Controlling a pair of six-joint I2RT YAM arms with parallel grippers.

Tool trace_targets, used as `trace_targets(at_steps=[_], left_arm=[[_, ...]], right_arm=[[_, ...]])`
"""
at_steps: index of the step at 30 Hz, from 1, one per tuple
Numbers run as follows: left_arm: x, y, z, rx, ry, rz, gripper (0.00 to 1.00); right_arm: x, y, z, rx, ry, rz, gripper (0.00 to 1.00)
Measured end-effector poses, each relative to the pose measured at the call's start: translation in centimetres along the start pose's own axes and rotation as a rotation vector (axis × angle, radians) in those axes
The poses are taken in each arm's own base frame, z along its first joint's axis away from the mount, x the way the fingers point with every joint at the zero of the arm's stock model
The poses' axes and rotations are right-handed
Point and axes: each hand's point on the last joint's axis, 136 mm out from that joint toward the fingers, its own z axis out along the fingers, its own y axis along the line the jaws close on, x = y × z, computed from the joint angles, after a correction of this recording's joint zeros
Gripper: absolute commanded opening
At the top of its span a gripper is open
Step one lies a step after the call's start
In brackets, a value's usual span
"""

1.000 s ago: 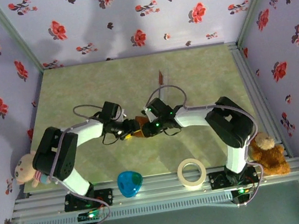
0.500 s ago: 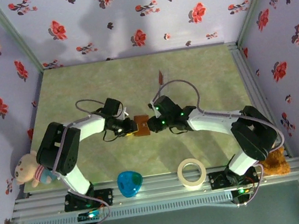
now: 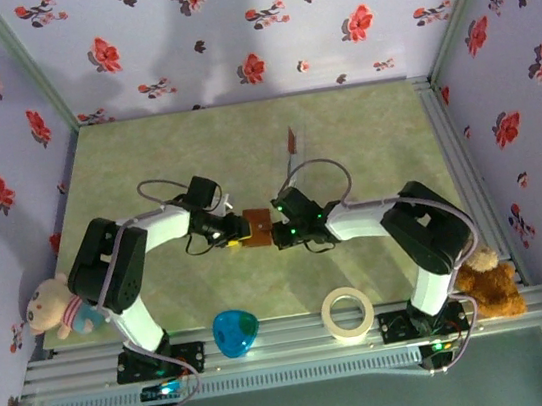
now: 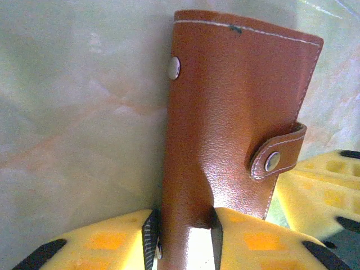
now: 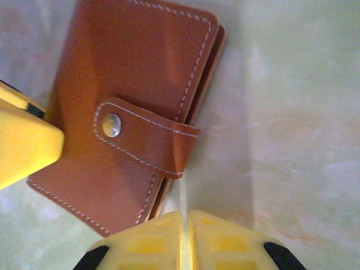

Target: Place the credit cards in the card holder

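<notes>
The card holder (image 3: 257, 227) sat on the green counter (image 3: 144, 160) between the two arms, its tab snapped down; the left claw (image 4: 183, 230) pinched one end of it between narrowly parted pads; the right claw (image 5: 184, 239) was closed tight just beside its tabbed edge, gripping nothing I could see.

— Where's the card holder (image 3: 257, 227)?
— Lying on the green table (image 3: 145, 170); the left gripper (image 3: 238, 234) is against its left end, the right gripper (image 3: 274, 233) against its right end
— And nearer than it?
— A blue object (image 3: 236, 332) to its near left; a tape roll (image 3: 348, 314) to its near right; a brown teddy (image 3: 484, 284) far right of it; a pale plush toy (image 3: 53, 306) far left of it
</notes>
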Motion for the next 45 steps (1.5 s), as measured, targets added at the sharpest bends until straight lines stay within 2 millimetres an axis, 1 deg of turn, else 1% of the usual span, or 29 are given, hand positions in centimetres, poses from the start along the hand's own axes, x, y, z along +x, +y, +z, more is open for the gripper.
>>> trace_targets(at_steps=[2, 5, 11, 13, 15, 19, 21, 24, 26, 29, 33, 35, 38, 41, 43, 45], left_arm=[[0.0, 0.0, 0.0, 0.006, 0.003, -0.002, 0.32], [0.0, 0.0, 0.1, 0.015, 0.001, -0.002, 0.27], [0.0, 0.2, -0.1, 0.027, -0.009, -0.01, 0.1], [0.0, 0.2, -0.3, 0.034, -0.024, 0.001, 0.0], [0.1, 0.1, -0.6, 0.037, -0.034, 0.007, 0.0], [0.5, -0.5, -1.7, 0.053, -0.06, 0.024, 0.0], [0.7, -1.0, -2.5, 0.064, -0.071, 0.035, 0.0], [1.3, -2.2, -3.3, 0.09, -0.069, 0.058, 0.0], [1.8, -2.7, -3.6, 0.103, -0.055, 0.063, 0.0], [2.5, -3.0, -4.0, 0.111, -0.035, 0.06, 0.0], [3.2, -3.5, -4.8, 0.12, -0.03, 0.063, 0.0], [3.5, -3.9, -5.3, 0.127, -0.033, 0.07, 0.0], [3.8, -3.9, -5.5, 0.126, -0.031, 0.053, 0.0], [4.5, -3.2, -5.2, 0.116, -0.016, 0.029, 0.0], [4.9, -2.9, -5.0, 0.111, -0.005, 0.013, 0.0], [5.0, -2.8, -5.0, 0.107, -0.006, 0.007, 0.0]], right_arm=[[-0.3, 0.3, 0.1, -0.01, -0.013, 0.009, 0.09], [-0.5, 0.8, 0.6, -0.015, -0.026, 0.01, 0.09], [-0.6, 1.1, 0.8, 0.017, -0.023, -0.001, 0.08], [-0.5, 1.1, 0.8, 0.025, -0.028, -0.007, 0.08], [-0.5, 1.2, 0.8, 0.029, -0.032, -0.011, 0.09], [-0.6, 1.4, 0.7, 0.038, -0.044, -0.038, 0.21], [-0.5, 1.8, 0.4, 0.042, -0.051, -0.072, 0.22], [-0.5, 2.4, -1.1, 0.044, -0.078, -0.128, 0.27], [-1.0, 2.9, -2.4, 0.04, -0.11, -0.168, 0.34], [-1.8, 3.5, -3.5, 0.032, -0.143, -0.22, 0.44], [-1.6, 3.6, -3.5, 0.037, -0.132, -0.251, 0.51], [-1.7, 4.2, -3.2, 0.039, -0.132, -0.263, 0.57], [-1.5, 4.9, -2.5, 0.07, -0.139, -0.288, 0.56], [-1.0, 4.7, -1.8, 0.119, -0.134, -0.31, 0.53], [-0.7, 4.6, -1.2, 0.153, -0.129, -0.322, 0.48], [-0.7, 4.7, -0.9, 0.171, -0.132, -0.331, 0.37]])
